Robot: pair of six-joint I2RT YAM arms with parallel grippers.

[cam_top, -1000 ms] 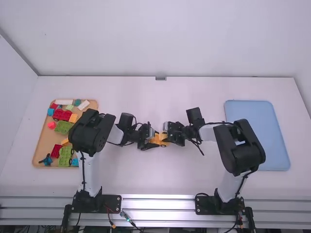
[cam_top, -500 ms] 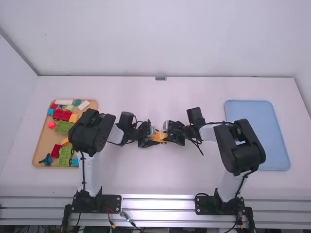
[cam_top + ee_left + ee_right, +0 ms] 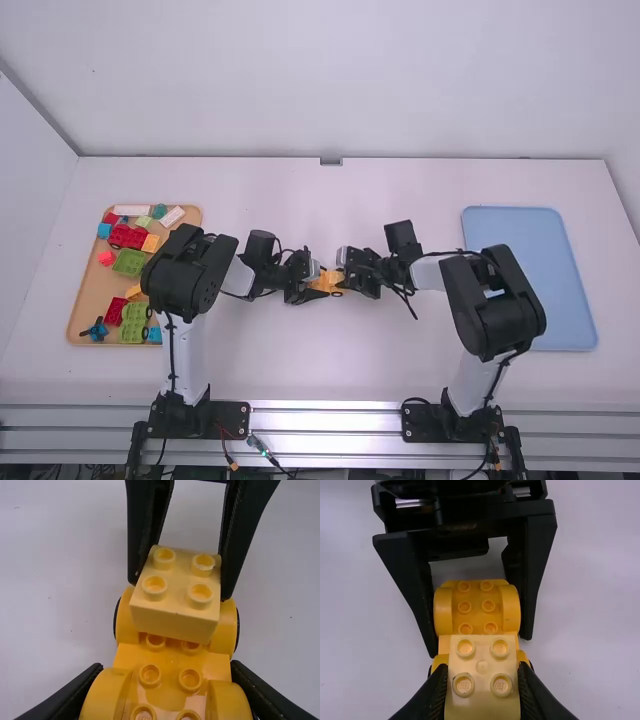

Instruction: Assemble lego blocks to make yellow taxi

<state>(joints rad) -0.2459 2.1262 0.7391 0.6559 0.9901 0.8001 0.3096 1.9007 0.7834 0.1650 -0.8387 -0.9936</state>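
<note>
Parted to the width of what they hold, the left fingers (image 3: 313, 296) clasp the orange car base (image 3: 171, 657), the right fingers (image 3: 349, 284) a pale yellow block (image 3: 177, 582) over its near end. White bench (image 3: 420, 365) surrounds them; the brick tray (image 3: 92, 282) sits leftward, the blue tray (image 3: 562, 290) rightward, a white wall (image 3: 330, 80) beyond.

From where I stand, a pale, plain wall (image 3: 330, 80) rises behind the white table (image 3: 400, 190), and another wall (image 3: 28, 220) closes in the left side. A small grey fitting (image 3: 330, 161) sits at the table's far edge. Ridged metal rails (image 3: 325, 420) line the near edge, gleaming under soft, even light.
</note>
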